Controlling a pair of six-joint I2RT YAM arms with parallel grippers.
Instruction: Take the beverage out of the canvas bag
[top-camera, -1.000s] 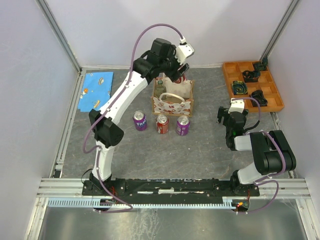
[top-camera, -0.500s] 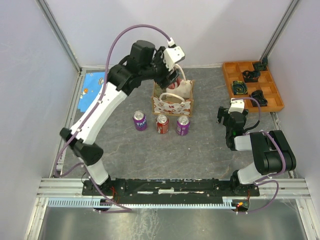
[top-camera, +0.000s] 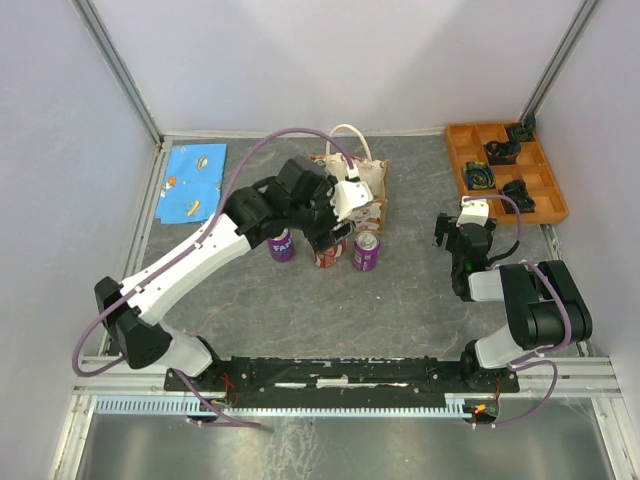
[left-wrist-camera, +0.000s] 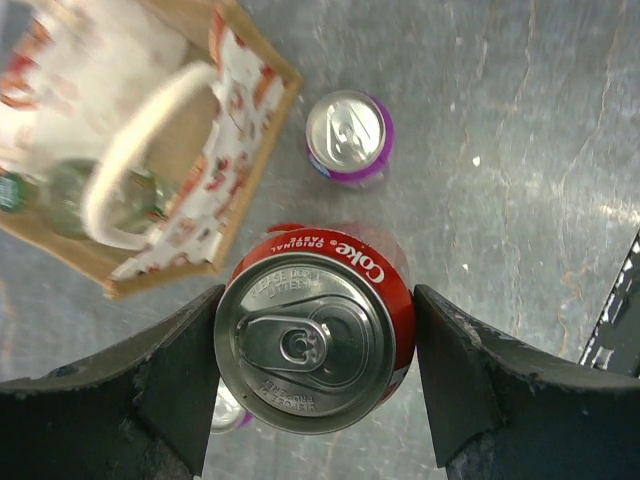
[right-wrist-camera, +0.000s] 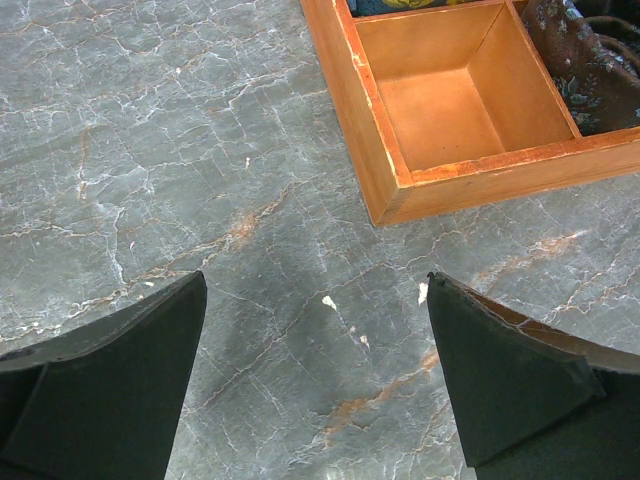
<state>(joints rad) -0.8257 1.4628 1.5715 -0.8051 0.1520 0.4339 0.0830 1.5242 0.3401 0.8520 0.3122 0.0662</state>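
A red Coke can (left-wrist-camera: 300, 350), the beverage, stands upright between the fingers of my left gripper (left-wrist-camera: 318, 325), which is shut on its sides. The can is outside the canvas bag (left-wrist-camera: 240, 120) and held over the table just in front of it. In the top view the left gripper (top-camera: 335, 228) hangs at the bag's (top-camera: 372, 178) near side, its wrist hiding the held can. A green bottle (left-wrist-camera: 60, 190) still lies inside the bag. My right gripper (right-wrist-camera: 316, 280) is open over bare table.
Purple cans (top-camera: 281, 243) (top-camera: 366, 250) and a red can (top-camera: 325, 258) stand in a row before the bag. One purple can (left-wrist-camera: 348, 135) is close beside the held can. An orange compartment tray (top-camera: 455, 150) sits at the back right, and a blue sheet (top-camera: 193, 180) at the back left.
The left arm has moved from above the bag with the red can and swung toward the near side, over the row of cans. The right arm has not moved.
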